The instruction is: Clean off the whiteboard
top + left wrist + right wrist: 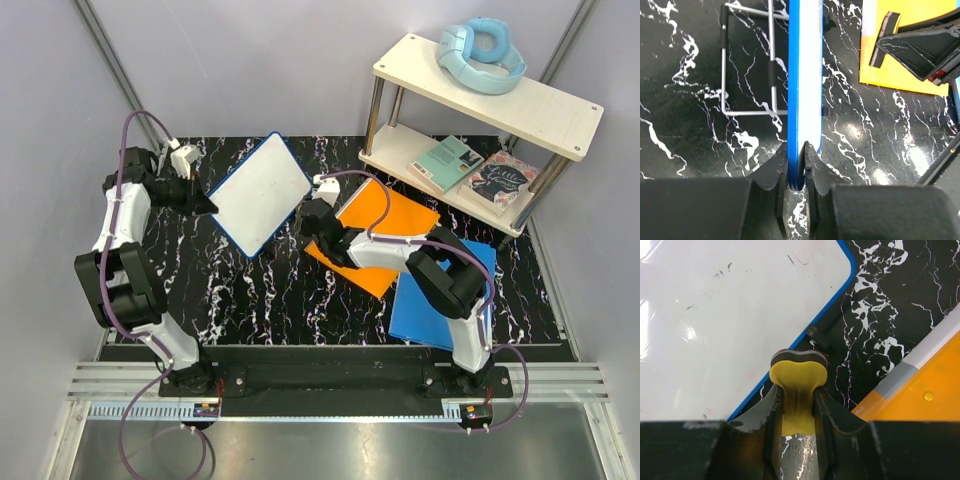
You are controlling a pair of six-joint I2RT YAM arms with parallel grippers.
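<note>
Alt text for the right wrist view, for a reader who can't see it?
The right gripper clamps a yellow eraser, its dark felt edge beside the blue-framed whiteboard, which is mostly clean with faint marker specks. An orange folder lies lower right on the black marbled table.

Legible text is scarce. Whiteboard [715, 315]: only faint black marker flecks and short strokes near its upper edge and lower corner, forming no readable letter or word. Orange folder [925, 415]: no printed mark, only a small round dot, seen in the right wrist view. Dark book [500, 181] on the lower shelf [395, 150]: white script lettering across the cover, too small to read with certainty. Teal book [446, 161] just beside it: pale cover lettering, illegible at this size.
</note>
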